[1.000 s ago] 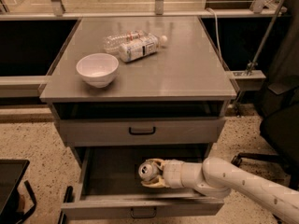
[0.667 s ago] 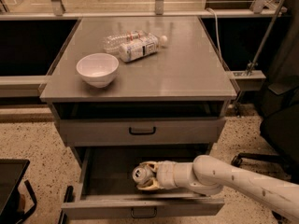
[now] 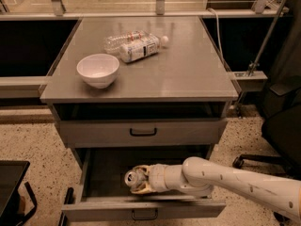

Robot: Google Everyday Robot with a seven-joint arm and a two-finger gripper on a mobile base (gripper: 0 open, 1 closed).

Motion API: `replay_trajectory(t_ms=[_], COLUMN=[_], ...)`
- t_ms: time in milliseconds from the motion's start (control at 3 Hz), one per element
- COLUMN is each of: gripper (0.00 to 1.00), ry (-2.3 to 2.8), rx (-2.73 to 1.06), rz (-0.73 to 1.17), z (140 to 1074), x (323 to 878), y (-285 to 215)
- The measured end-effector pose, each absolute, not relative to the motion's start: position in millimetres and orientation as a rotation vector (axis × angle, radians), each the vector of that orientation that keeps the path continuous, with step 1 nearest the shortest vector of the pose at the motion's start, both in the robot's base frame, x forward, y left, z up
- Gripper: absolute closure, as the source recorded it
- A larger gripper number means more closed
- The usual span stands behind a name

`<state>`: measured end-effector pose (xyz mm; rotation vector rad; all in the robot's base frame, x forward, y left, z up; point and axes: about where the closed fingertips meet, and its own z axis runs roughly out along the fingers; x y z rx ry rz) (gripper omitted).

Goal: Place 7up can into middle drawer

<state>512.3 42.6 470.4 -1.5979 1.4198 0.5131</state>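
The middle drawer (image 3: 141, 209) is pulled open at the bottom of the grey cabinet, its black loop handle at the front. My gripper (image 3: 135, 180) reaches in from the right, inside the drawer near its middle front. It is shut on the 7up can (image 3: 130, 177), a small silver-and-green can whose silver pull-tab top faces left. The can lies tilted on its side in the fingers, low in the drawer. I cannot tell whether it touches the drawer floor.
A white bowl (image 3: 98, 69) and two clear plastic bottles (image 3: 136, 44) lie on the cabinet top. The upper drawer front (image 3: 141, 132) is closed. A black chair (image 3: 282, 126) stands to the right, and a dark object sits on the floor at lower left (image 3: 9, 187).
My gripper has moved left and slightly lower in the open drawer with the can in it. Nothing else has moved.
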Motion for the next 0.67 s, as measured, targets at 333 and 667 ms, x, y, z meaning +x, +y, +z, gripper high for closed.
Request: replay_trajectory(t_ms=[333,667], gripper=[1.00,1.00], ry=[1.448,1.484], rx=[-1.599,-1.591], rz=[0.582,0.616], z=[443,413], x=[511,520], y=[59,77])
